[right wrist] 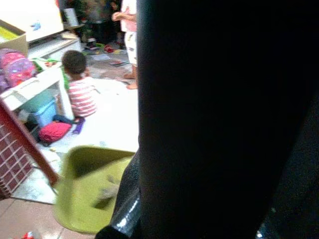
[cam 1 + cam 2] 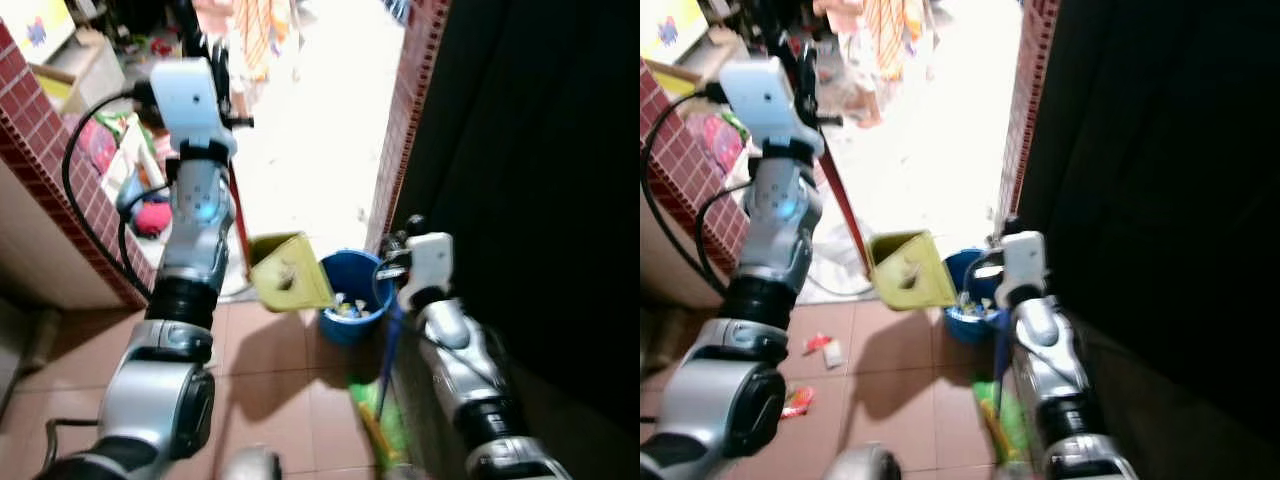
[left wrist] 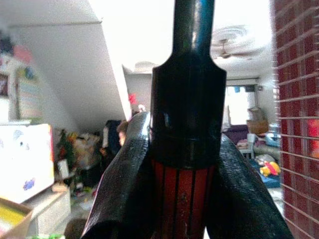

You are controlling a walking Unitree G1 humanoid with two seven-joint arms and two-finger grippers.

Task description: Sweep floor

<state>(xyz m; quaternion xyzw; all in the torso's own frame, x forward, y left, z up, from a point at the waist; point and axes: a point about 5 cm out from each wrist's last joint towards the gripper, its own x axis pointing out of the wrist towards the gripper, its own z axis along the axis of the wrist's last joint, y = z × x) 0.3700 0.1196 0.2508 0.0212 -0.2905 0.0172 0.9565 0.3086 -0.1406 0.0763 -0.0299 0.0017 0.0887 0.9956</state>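
**Dustpan lifted beside blue bin at the doorway**

Left gripper (image 3: pixel 187 199) raised high, both black fingers (image 3: pixel 122 194) pressed against a red-and-black handle (image 3: pixel 187 124) that runs up between them; jaws clamped on it. In the head views the same red handle (image 2: pixel 845 215) slants down from the raised left arm to a yellow-green dustpan (image 2: pixel 288 272), which hangs tilted above the floor, its open face turned toward the robot, a bit of grey debris inside.

Blue bin (image 2: pixel 352 295) sits on the tiled floor (image 2: pixel 270 370) just beside the dustpan, against the foot of the brick doorpost (image 2: pixel 405 120). Scraps of litter show inside the bin.

Right gripper (image 2: pixel 392 262) lower, at the right side of the bin but well above the floor, next to a dark wall. A dark blue pole (image 2: pixel 392 345) drops from it to green bristles of a broom (image 2: pixel 375 415) resting on the tiles. Right wrist view is mostly blocked by a dark shape close to the lens; cannot tell whether these jaws are apart or together.

Loose litter (image 2: pixel 822 348) in red and white lies on the tiles near the left arm, close to the low brick wall (image 2: pixel 60 190).

Beyond the doorway: bright floor, a seated child in a striped top (image 1: pixel 79 92), a standing person's legs (image 1: pixel 130 45), toys and a pink bag (image 1: pixel 15 67).
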